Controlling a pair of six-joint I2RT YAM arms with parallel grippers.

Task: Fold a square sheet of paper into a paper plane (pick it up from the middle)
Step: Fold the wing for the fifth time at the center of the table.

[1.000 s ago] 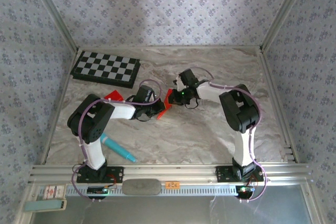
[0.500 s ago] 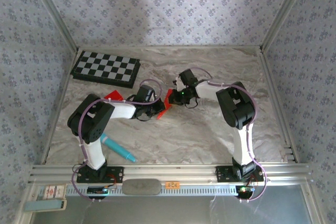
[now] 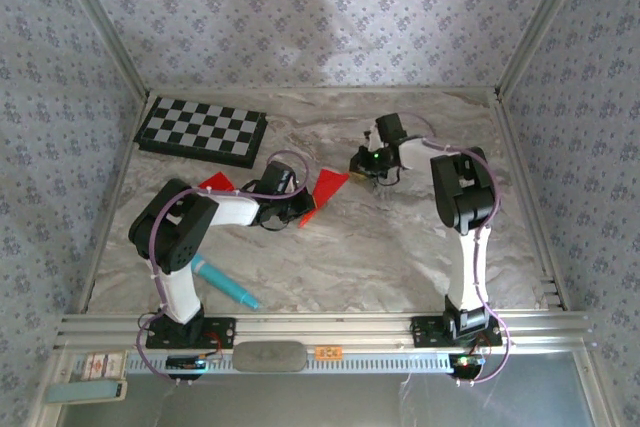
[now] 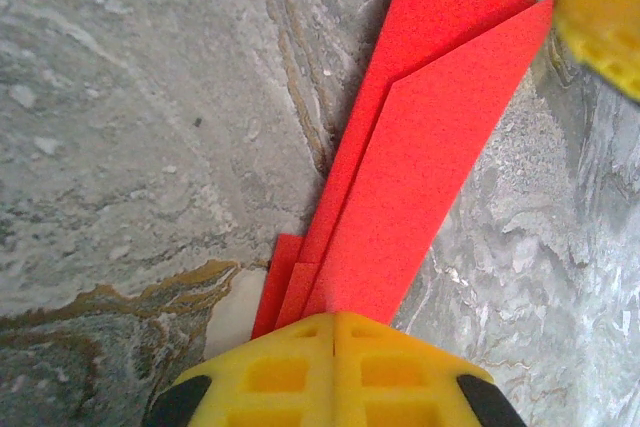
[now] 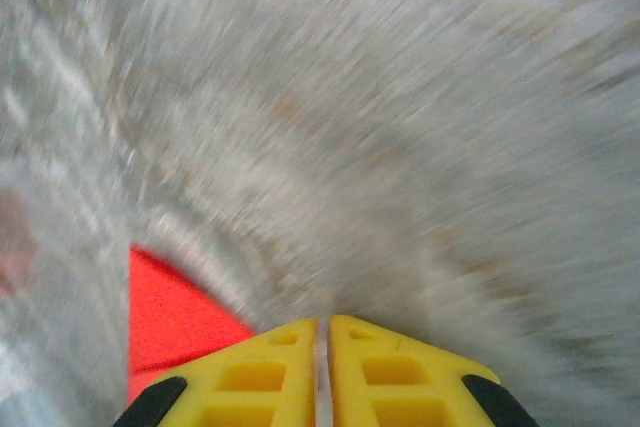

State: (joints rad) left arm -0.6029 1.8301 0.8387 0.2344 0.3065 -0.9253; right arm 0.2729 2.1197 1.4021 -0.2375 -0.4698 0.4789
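Top external view, nearest first: a teal pen [image 3: 226, 283] lies on the marble counter [image 3: 400, 247] just beside the left arm's base. Farther in, the left claw [image 3: 299, 210] sits low over the counter near the middle, its jaws pressed together on the narrow near end of the paper plane [image 3: 323, 191]. The plane is a bright red, creased, pointed shape that widens as it runs up and to the right from there. Left of it, close to the left arm's forearm, lies a small red scrap [image 3: 214, 184]. Just beyond the plane's far end is the right claw [image 3: 361, 161], near the paper; whether it touches cannot be told from here. At the far left of the counter rests the chequered board [image 3: 202, 131], well apart from both claws.

Left wrist view: the left claw [image 4: 335, 332] presses its shut tips down on the layered red plane [image 4: 420, 157], which lies flat on the counter.

Right wrist view, blurred: the right claw [image 5: 322, 332] has its jaws nearly together with nothing seen between them, and a corner of the red paper [image 5: 170, 322] lies at its left.
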